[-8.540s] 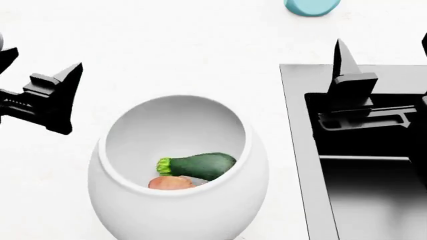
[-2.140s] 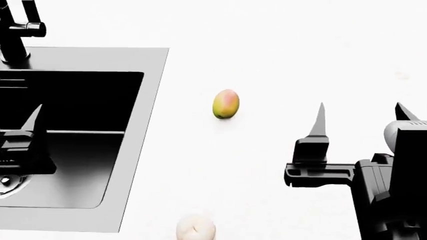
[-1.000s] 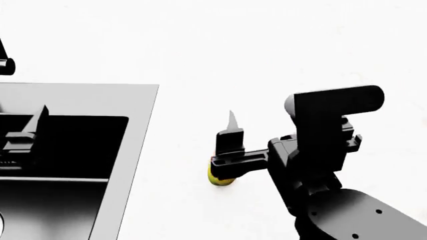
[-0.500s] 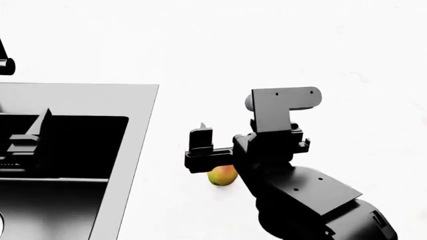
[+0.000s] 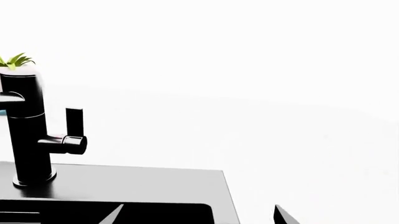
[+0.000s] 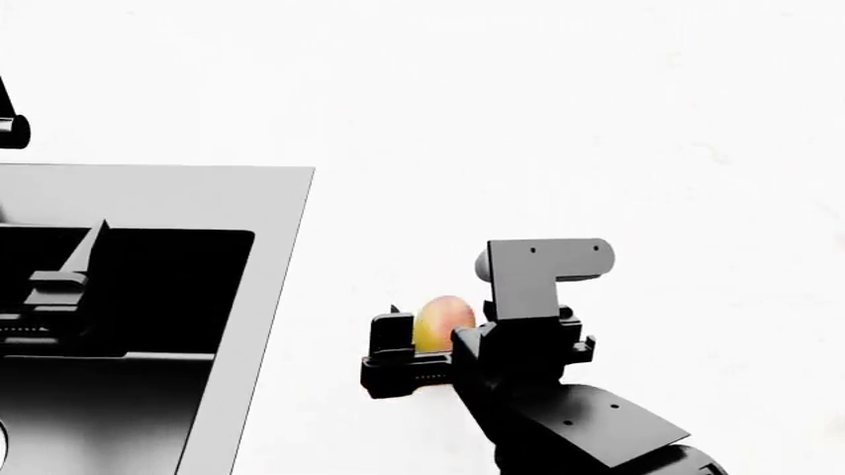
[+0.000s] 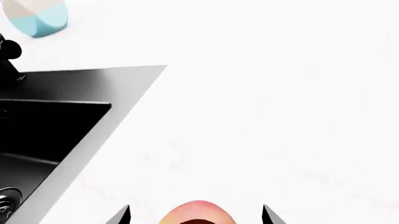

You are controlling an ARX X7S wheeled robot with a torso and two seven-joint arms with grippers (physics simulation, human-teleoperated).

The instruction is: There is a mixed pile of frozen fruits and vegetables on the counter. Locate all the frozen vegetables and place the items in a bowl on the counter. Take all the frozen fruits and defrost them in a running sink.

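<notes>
A yellow-red mango [image 6: 442,319] lies on the white counter to the right of the sink. My right gripper [image 6: 438,346] is open, its fingers standing either side of the mango with gaps on both sides. In the right wrist view the mango [image 7: 198,212] sits between the spread fingertips [image 7: 123,215], untouched. My left gripper [image 6: 66,287] is open and empty, hovering over the black sink basin [image 6: 158,287]. In the left wrist view its fingertips [image 5: 283,215] stand wide apart above the sink's rim [image 5: 156,184]. The bowl and the other produce are out of view.
A black faucet [image 5: 28,135] with a side handle stands at the sink's back edge; part of it shows in the head view [image 6: 11,124]. A light blue cup [image 7: 37,16] stands far off on the counter. A small green plant [image 5: 16,60] is behind the faucet.
My right gripper has moved down and toward me, so the mango now lies between its fingers instead of under them. The left gripper has barely moved.
</notes>
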